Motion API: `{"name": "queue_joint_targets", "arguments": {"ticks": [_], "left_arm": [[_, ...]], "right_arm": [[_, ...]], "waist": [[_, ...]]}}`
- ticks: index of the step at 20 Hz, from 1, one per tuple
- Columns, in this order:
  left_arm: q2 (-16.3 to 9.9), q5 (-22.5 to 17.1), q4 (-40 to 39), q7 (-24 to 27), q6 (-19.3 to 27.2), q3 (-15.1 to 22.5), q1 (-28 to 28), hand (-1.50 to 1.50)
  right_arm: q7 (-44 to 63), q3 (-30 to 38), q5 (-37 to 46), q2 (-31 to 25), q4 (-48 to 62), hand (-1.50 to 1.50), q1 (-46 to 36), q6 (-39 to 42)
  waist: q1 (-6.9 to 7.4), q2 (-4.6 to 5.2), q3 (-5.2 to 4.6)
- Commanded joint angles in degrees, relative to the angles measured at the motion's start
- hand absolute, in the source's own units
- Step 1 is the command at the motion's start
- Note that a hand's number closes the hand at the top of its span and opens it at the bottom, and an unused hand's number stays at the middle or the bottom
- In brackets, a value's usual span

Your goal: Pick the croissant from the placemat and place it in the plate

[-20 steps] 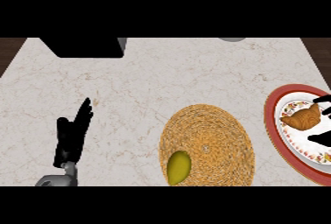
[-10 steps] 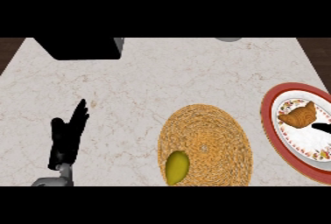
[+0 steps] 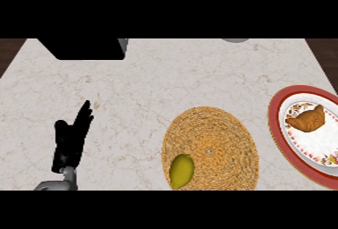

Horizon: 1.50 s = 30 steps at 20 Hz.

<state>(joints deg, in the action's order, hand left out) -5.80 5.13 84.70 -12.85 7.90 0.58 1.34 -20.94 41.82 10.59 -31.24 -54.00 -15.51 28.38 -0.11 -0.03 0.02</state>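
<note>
— Where's the croissant [image 3: 308,120]?
— On the plate [image 3: 280,134] at the worktop's right edge (off the placemat [image 3: 210,147]), long axis slanting.
— Hands?
— Left hand [image 3: 70,142] rests open, far left; right unseen.

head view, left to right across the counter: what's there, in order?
left hand, open and resting near the lower edge → yellow-green fruit on the near left part of the woven placemat → croissant lying in the red-rimmed plate at the right edge.
</note>
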Motion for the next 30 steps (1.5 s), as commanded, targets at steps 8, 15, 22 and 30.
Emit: {"name": "queue_joint_targets", "arguments": {"ticks": [8,15,22,30], "left_arm": [[0.55,-0.09,-2.02,1.32,-0.9,-1.48,0.51,0.0],[-0.39,-0.63,2.55,-1.78,-2.64,-2.07,-0.74,0.0],[1.93,2.13,-0.42,3.41,-0.4,-0.71,-2.4,0.0],[-0.48,0.3,5.76,-2.91,-3.13,-1.99,-2.79,0.0]], "right_arm": [[-6.01,-6.15,-2.51,3.77,-1.4,-1.5,3.36,-4.61],[-8.04,-7.13,-2.07,0.6,2.63,-1.5,5.56,-7.56],[-12.24,-9.78,0.52,-1.18,12.59,-1.5,1.0,-13.5],[-16.99,-8.32,0.07,-9.02,23.57,-1.5,0.44,-12.17]], "waist": [[0.08,-0.01,-0.04],[0.14,0.02,-0.02],[0.33,0.06,-0.01],[0.54,0.07,0.03]]}}
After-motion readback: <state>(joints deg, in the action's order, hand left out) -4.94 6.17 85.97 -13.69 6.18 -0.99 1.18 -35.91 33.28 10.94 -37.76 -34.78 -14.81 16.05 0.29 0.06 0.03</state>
